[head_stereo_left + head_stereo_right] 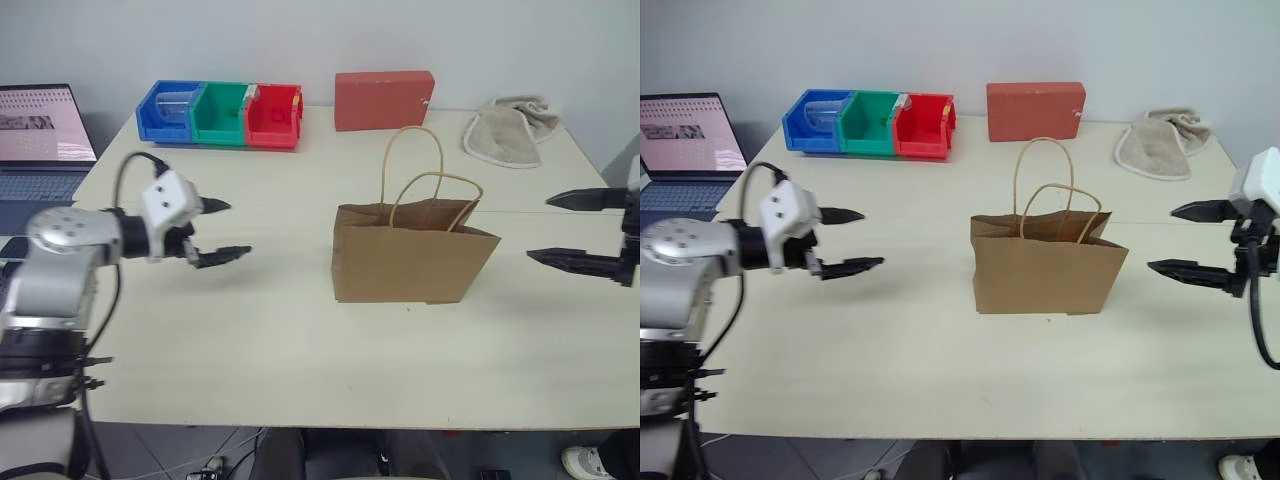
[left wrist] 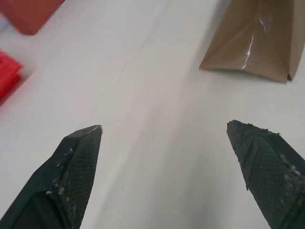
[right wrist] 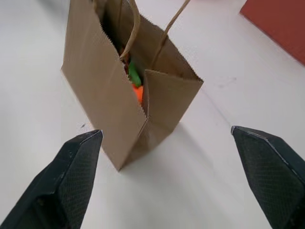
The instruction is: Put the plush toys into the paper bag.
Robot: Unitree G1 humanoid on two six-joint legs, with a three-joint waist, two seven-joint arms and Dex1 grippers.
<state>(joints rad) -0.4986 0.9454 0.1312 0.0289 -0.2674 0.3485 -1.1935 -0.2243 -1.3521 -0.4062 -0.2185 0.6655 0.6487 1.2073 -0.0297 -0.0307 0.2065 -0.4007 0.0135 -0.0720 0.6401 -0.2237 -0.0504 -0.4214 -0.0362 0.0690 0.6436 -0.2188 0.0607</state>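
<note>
One paper bag [image 1: 412,262] is standing upright between the two grippers, apart from both. Inside it, an orange and green carrot toy [image 3: 137,86] is showing through the mouth in the right wrist view; the egg toy cannot be made out. Left gripper [image 1: 222,230] and right gripper [image 1: 1189,240] are both hanging spread apart, empty.

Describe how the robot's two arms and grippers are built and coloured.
The left arm is silver-grey metal with a white boxy wrist block and a black cable looping over it. The left gripper and right gripper each have two black tapered fingers with cross-hatched pads. A black cable hangs from the right wrist.
</note>
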